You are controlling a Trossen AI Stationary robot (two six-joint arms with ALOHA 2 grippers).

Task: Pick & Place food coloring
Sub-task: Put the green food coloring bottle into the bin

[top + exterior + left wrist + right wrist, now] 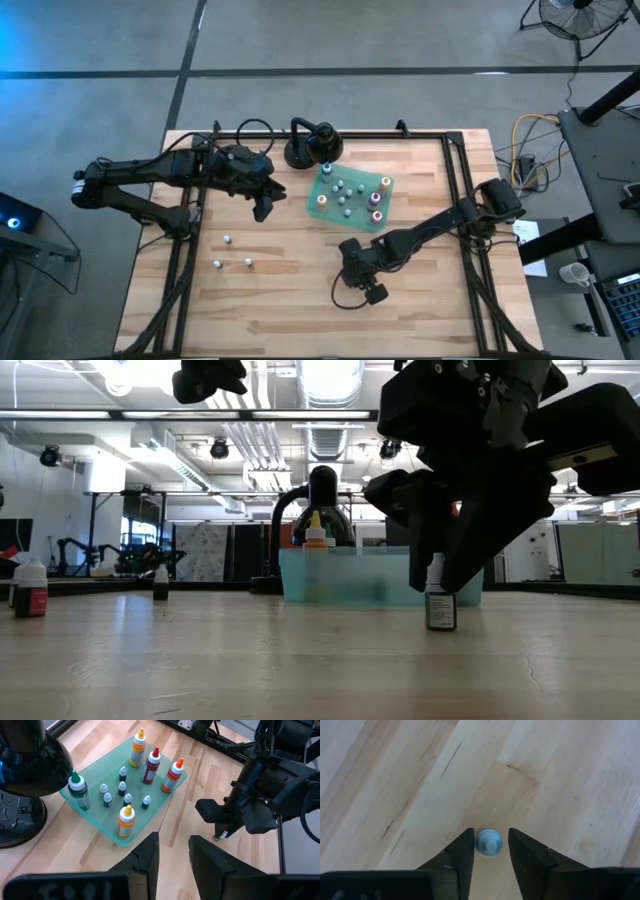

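One bottle (488, 842) stands between our right hand's (489, 851) fingers, which are closing on its cap; next we lift straight up. Left hand (172, 854) waits, slightly spread, empty.

**Colours on your table**

You see a pale wooden table (300, 300) with darker grain streaks. The tray (95, 815) is translucent mint green. In it, your bottles (150, 765) wear yellow, red, orange and green; smaller ones have white caps over dark bodies. The bottle (488, 842) between the black fingers (455, 860) shows a light blue cap. The stand (300, 152) is black.
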